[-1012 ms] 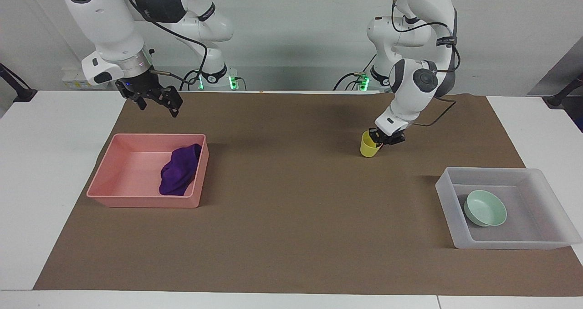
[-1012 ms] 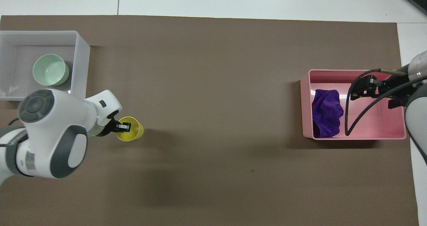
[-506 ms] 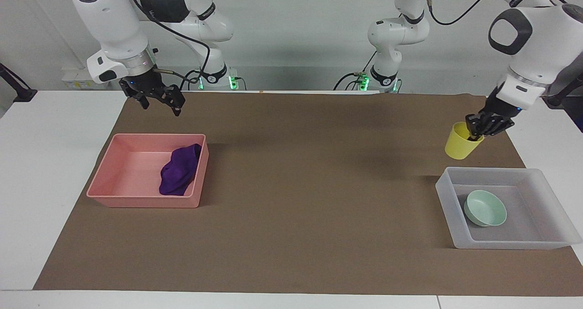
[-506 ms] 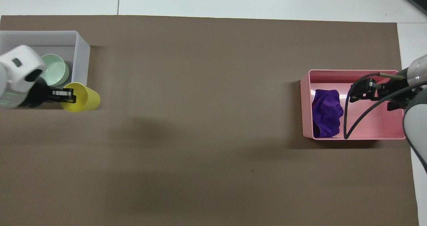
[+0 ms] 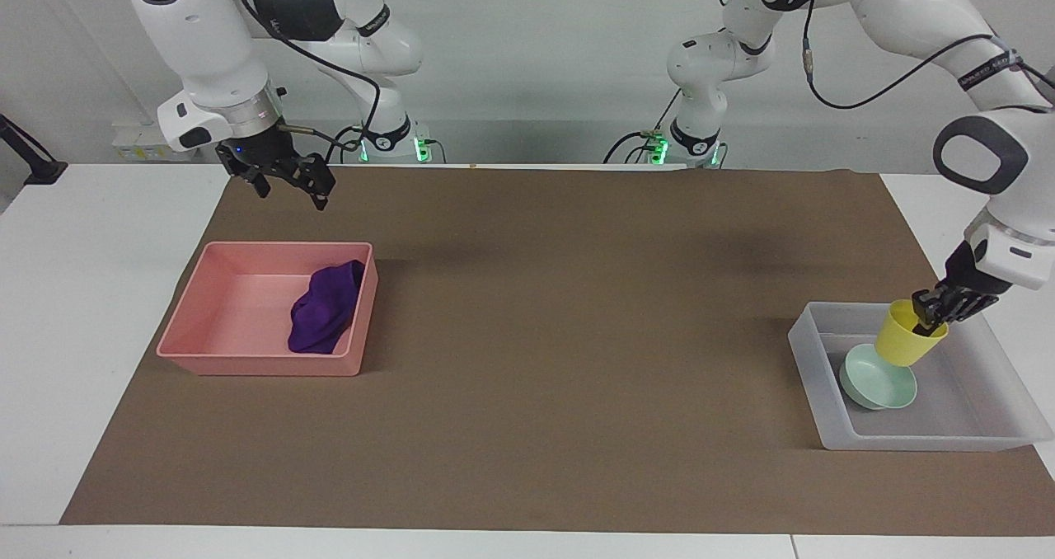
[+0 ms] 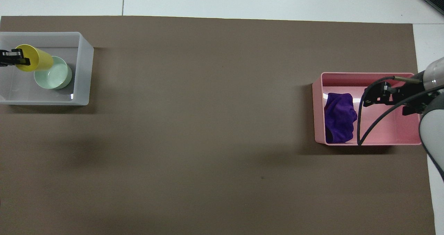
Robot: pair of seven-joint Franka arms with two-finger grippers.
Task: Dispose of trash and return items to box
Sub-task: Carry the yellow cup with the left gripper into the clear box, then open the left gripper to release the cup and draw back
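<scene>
left claw gripping yellow cup over box

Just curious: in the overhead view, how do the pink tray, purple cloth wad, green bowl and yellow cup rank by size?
1. Pink rectangular plastic tray
2. Purple soft cloth wad
3. Pale mint-green round bowl and small yellow plastic cup: alike; the cup is raised, so unsure.

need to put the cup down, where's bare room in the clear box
Bare floor lies in the box toward the left arm's end, beside the green bowl. The crowded spot is the bowl, under the yellow cup held by the left gripper.
</scene>
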